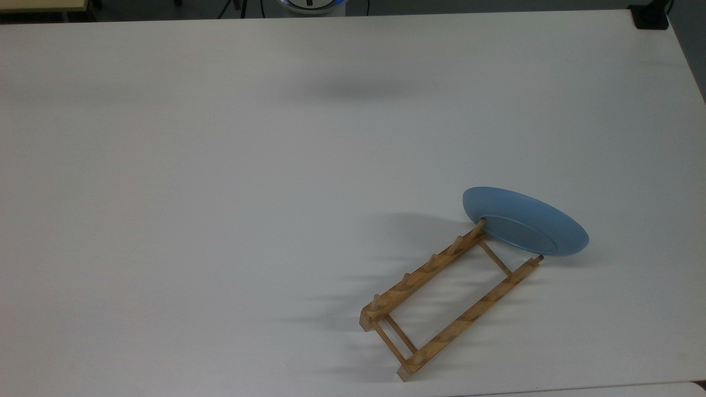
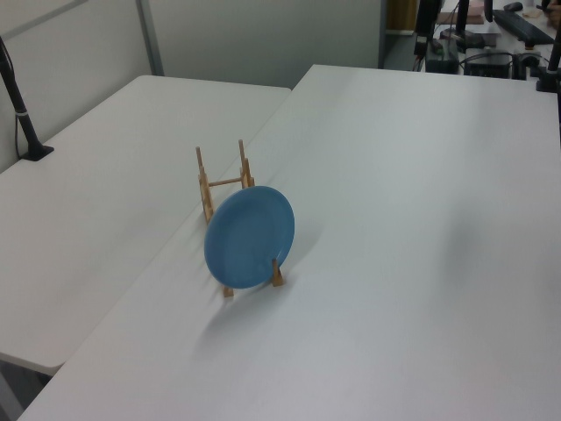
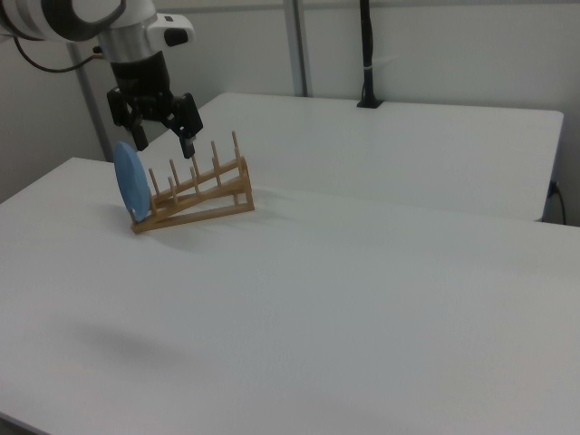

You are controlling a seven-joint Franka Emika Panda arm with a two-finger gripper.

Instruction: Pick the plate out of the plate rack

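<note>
While the plate (image 1: 524, 220) stood on edge in the end slot of the rack (image 1: 449, 300), leaning against the last pegs, the gripper (image 3: 164, 143) hung above it in the right view with its fingers spread wide and holding nothing. Both rested on the white table (image 1: 220, 193), toward the top view's lower right.

The light blue plate (image 1: 524, 219) stands on edge, leaning against the end pegs of the wooden plate rack (image 1: 441, 300).
</note>
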